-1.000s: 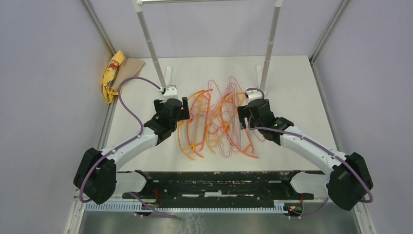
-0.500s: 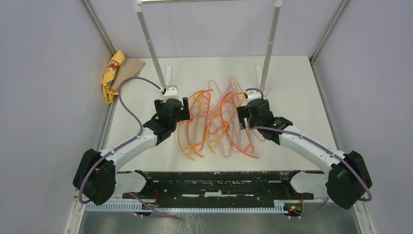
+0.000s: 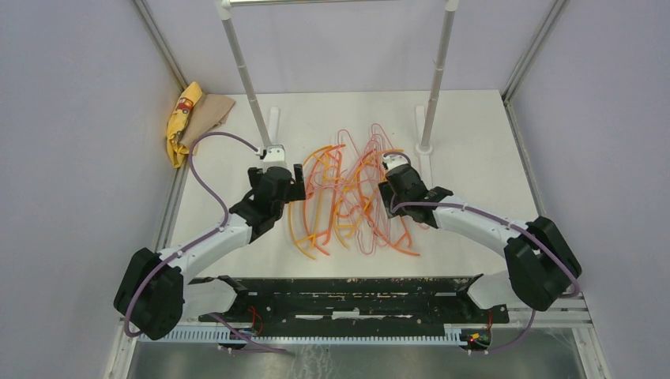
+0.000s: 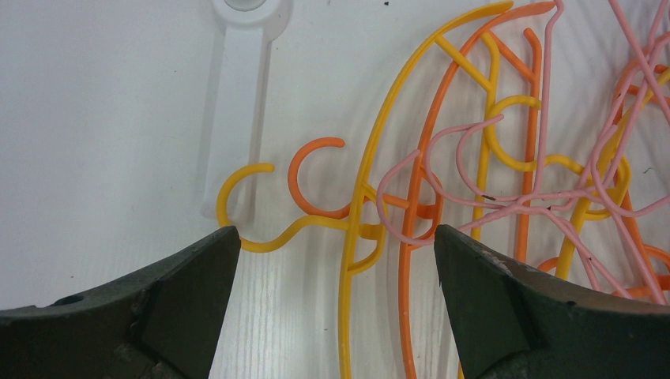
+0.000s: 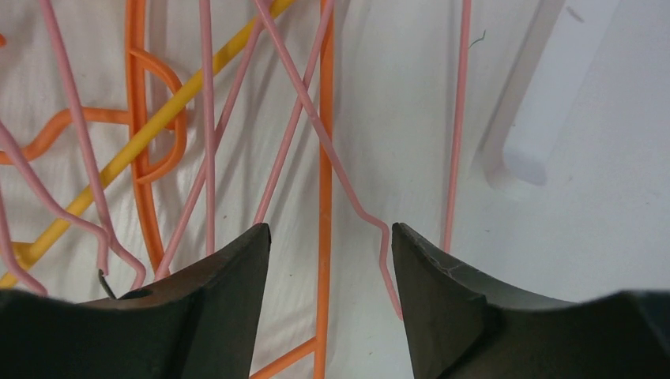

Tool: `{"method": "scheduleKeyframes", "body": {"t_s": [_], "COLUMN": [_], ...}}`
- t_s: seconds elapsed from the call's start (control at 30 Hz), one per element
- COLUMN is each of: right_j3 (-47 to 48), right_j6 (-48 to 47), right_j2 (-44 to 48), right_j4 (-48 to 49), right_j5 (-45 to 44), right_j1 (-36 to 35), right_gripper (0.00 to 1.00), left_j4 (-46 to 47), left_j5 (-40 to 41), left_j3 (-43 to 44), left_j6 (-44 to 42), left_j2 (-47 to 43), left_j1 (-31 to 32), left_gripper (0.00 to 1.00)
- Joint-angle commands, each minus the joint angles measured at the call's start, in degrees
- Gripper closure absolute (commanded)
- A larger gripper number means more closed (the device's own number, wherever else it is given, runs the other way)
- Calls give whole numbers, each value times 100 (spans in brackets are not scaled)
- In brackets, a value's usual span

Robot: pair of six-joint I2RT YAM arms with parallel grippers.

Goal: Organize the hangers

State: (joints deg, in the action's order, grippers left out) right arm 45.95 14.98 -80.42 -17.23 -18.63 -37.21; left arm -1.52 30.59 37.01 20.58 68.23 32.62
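While both arms reached over the tabletop, the hangers lay flat in one tangled heap just in front of the rack, spread between its two poles. Orange and yellow plastic ones sat in both the left and right halves of the heap. Thin pink wire ones crossed over them and ran out toward the right pole.

Left end effector: jaws spread wide, gripping nothing. It was poised over the heap's edge nearest the rack's left foot. Between the fingertips in the wrist view were the wavy neck of a yellow hanger and the long arm of an orange hanger. The yellow hook curled right at the end of that foot; whether it touched, I could not tell. The orange hook lay just beyond it, away from the foot. A pink wire hook looped over both plastic arms.

Right end effector: jaws partly open, narrower than the left, nothing clamped. It hung low over the heap's edge nearest the rack's right foot. An orange bar and a kinked pink wire ran through the gap between the fingertips. One straight pink wire lay outside the jaws, between them and the foot. Contact between fingers and hangers could not be judged.

A yellow cloth sat bunched well outside the rack's left pole, at the tabletop's edge.
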Motion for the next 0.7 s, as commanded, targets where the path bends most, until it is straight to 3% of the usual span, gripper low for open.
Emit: {"method": "scheduleKeyframes", "body": {"t_s": [0.0, 0.47, 0.67], "right_j3": [282, 709, 739], "right_j6": [-63, -701, -681], "right_j2": [-297, -700, -1029], "right_j4": [237, 196, 258], "right_j5": [-61, -657, -178], "right_j1": [-15, 44, 186], "right_gripper": [37, 43, 44], "left_j4": [364, 451, 503], "left_j5": [-154, -281, -221], "left_j3": [-125, -527, -646], "left_j6": [24, -9, -66], "left_j2": [-336, -612, -635], "left_j1": [17, 19, 21], "left_gripper": [1, 0, 0]}}
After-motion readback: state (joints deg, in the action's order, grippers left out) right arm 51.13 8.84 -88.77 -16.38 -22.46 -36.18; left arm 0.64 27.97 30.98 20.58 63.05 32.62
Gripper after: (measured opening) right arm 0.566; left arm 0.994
